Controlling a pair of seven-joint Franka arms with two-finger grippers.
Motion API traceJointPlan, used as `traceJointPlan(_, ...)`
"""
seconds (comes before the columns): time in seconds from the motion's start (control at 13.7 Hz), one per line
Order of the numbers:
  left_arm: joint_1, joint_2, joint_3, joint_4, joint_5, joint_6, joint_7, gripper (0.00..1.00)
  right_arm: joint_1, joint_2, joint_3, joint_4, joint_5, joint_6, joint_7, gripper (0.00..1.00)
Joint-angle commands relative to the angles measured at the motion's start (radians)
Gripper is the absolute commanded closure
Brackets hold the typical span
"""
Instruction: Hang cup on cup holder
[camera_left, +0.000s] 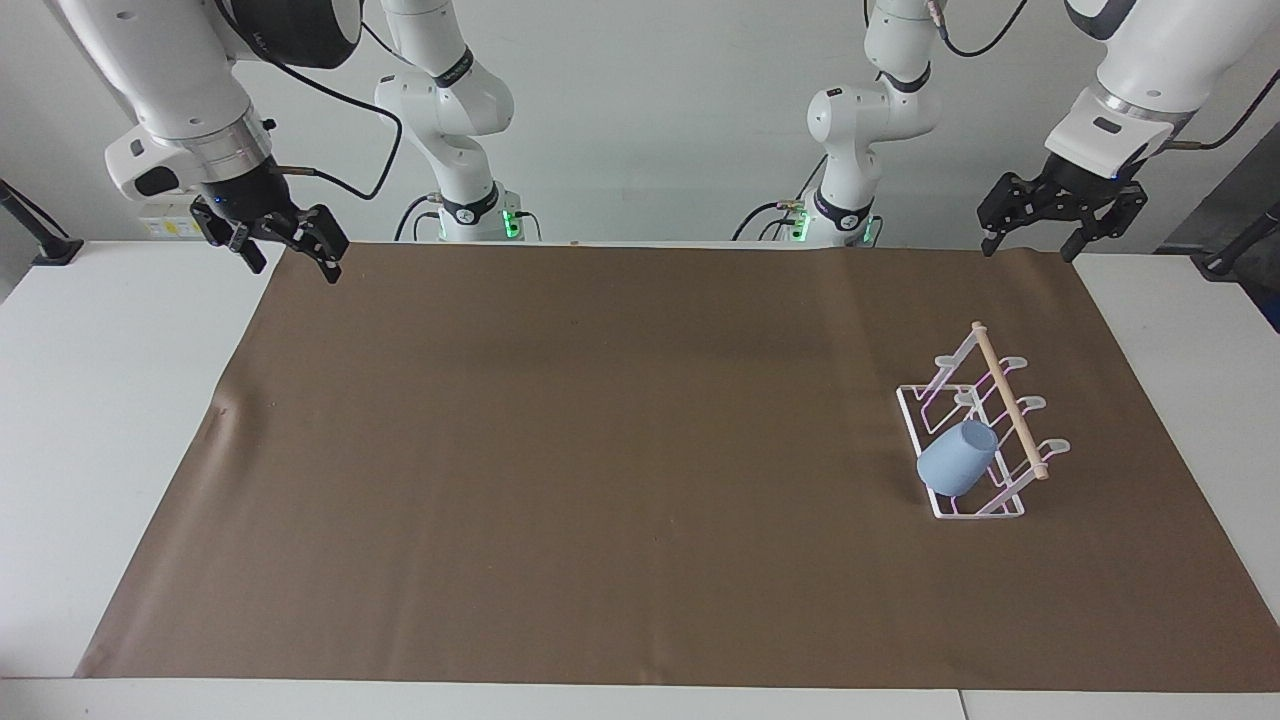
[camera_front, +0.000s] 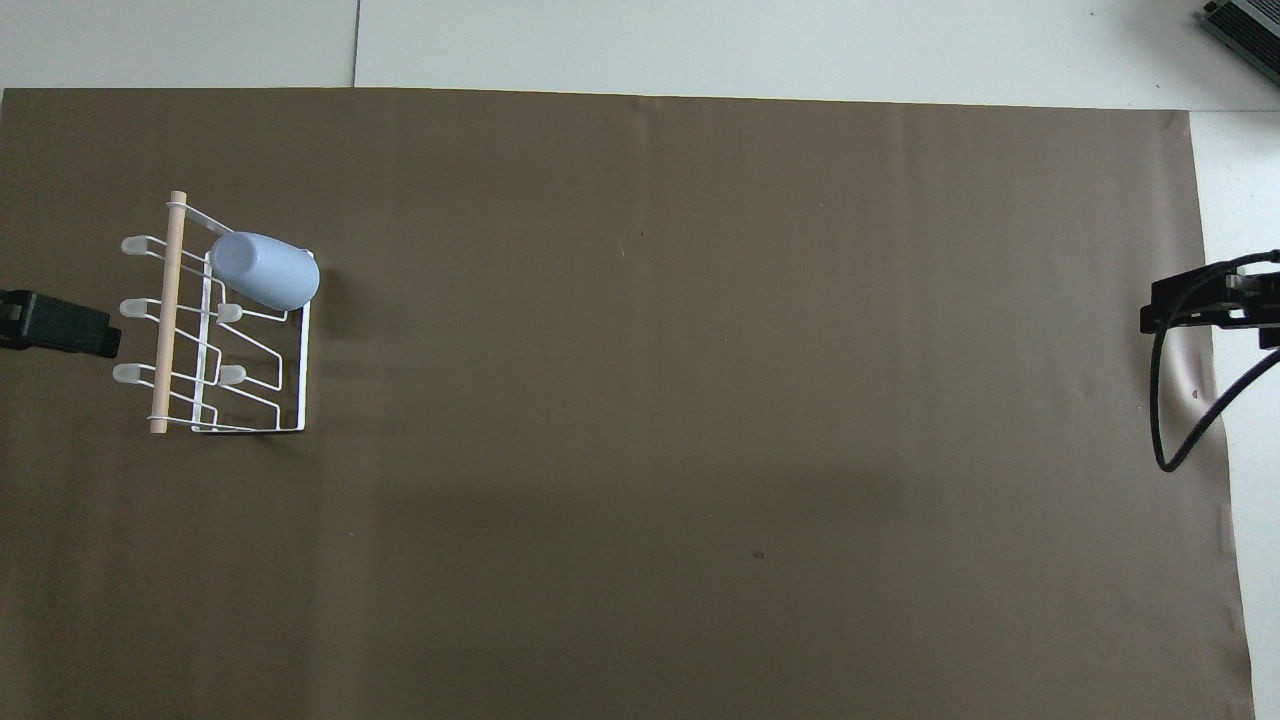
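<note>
Item 1. Left end effector (camera_left: 1062, 220): raised over the brown mat's (camera_left: 600, 450) edge next to the robots, at the left arm's end of the counter (camera_left: 110, 400); fingers spread, holding nothing.

Item 2. Right end effector (camera_left: 285, 245): raised over the mat's corner at the right arm's end; fingers apart, empty; this arm waits.

Item 3. Cup holder (camera_left: 1000, 410): white wire rack with a wooden rod across its top, standing on the mat toward the left arm's end. Probably light and easily shifted if nudged.

Item 4. Cup (camera_left: 957, 459): light-blue handleless tumbler, tilted mouth-down over a prong at the rack's end farther from the robots, rounded base up. By appearance hung as required. Likely light, stiff, smooth-walled and somewhat slippery; best taken across the body near the wider mouth, where the taper is slightest.
</note>
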Motion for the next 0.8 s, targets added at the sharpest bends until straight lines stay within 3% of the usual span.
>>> traceJointPlan(0.0, -0.085, -0.001, 0.094, 0.006, -0.004, -0.023, 0.015, 0.00, -0.012, -0.001, 0.006, -0.001, 0.000, -0.013, 0.008, 0.00)
traceJointPlan(0.73, -0.077, -0.013, 0.131, 0.001, -0.017, -0.066, 0.020, 0.00, -0.017, 0.002, 0.006, 0.003, -0.003, 0.003, 0.006, 0.00)
